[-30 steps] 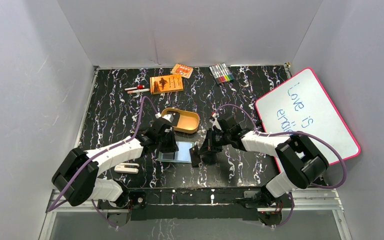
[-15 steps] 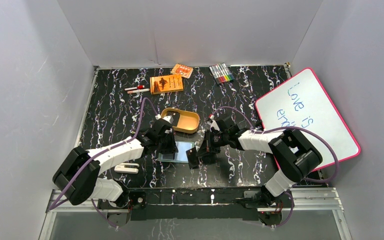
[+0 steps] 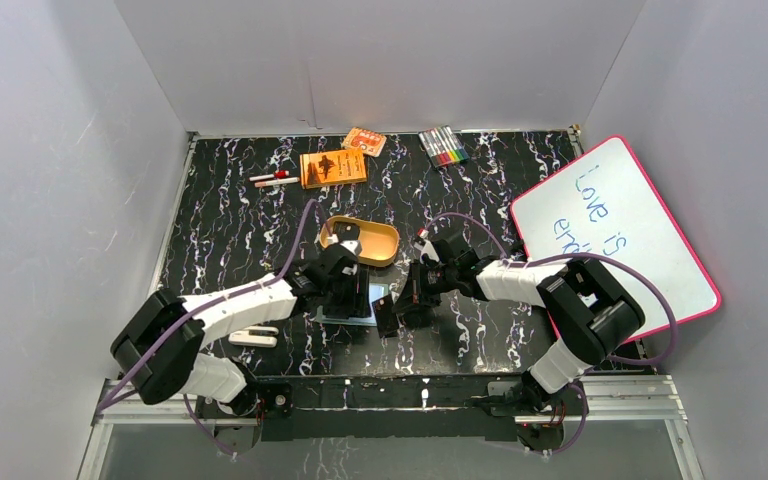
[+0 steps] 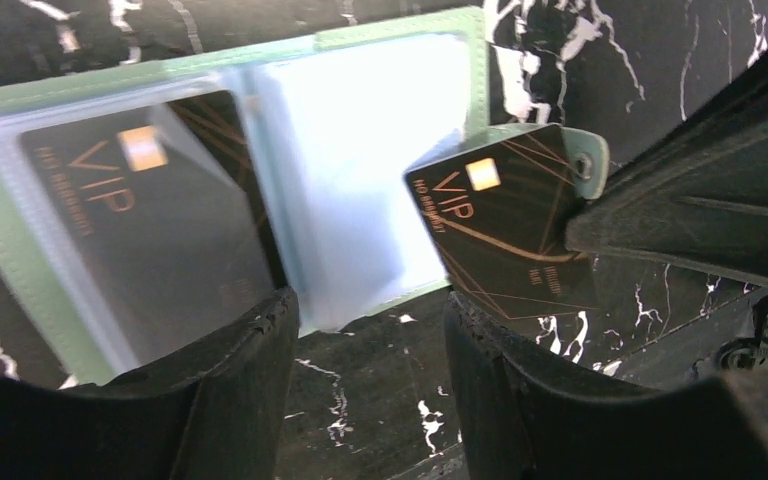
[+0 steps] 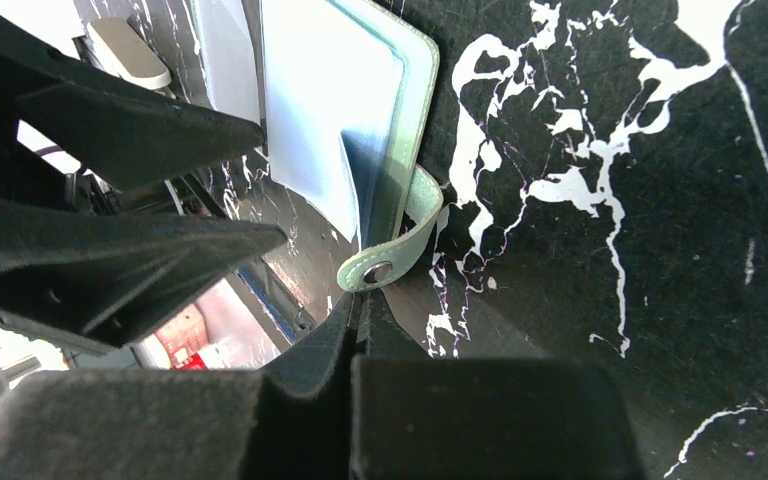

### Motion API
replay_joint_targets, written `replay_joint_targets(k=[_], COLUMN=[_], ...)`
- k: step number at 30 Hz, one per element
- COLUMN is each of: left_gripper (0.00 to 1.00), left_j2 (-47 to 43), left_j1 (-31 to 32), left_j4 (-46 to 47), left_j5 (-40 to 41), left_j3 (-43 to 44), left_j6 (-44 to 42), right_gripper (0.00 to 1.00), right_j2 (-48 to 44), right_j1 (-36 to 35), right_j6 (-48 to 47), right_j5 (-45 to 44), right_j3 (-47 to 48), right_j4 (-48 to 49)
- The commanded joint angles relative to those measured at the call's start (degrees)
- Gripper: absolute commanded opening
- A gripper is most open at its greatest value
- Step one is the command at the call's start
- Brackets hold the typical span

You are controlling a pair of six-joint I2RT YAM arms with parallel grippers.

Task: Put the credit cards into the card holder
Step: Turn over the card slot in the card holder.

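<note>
Presently the right end effector (image 5: 362, 320) pinches a thin black gold-lettered VIP card (image 4: 505, 235); a second black card (image 4: 150, 230) lies sleeved in the open mint-green card holder (image 4: 477, 70); the left end effector (image 4: 370, 330) gapes empty.

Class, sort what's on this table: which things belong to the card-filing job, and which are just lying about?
Job: card holder, sleeved credit card, loose credit card in the right gripper, gold tin.
Lying about: orange booklet, marker set, whiteboard, pens.
</note>
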State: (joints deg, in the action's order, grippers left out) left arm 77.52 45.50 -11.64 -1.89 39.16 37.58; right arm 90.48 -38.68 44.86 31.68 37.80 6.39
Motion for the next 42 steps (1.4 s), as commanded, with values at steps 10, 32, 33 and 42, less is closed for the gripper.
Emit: replay_joint_targets(k=[10,32,33,42], left_gripper=[0.15,0.00,0.00,0.00], left_j2=[9.0,0.5,0.1,-2.4], left_j1=[3.2,3.2,3.2,3.2], left_j4=[-4.5,-2.7,-1.9,0.4], left_j5=[7.8,12.8,12.5,12.2], left_j3=[6.8,3.1,2.5,-0.1], left_j6=[-3.0,2.3,2.8,5.8], right_gripper=[0.00,0.00,0.00,0.00], right_j2=[-0.6,-11.0,-11.1,-9.8], right_j1=[-0.4,-0.4,-0.3,-0.4], right_j6=[-1.0,1.1,1.4,3.7], right_j5=[-0.1,-1.1,-0.8,1.1], right_j3=[1.9,-0.8,-1.0,-2.2], right_j4=[0.1,-0.9,-0.5,0.7])
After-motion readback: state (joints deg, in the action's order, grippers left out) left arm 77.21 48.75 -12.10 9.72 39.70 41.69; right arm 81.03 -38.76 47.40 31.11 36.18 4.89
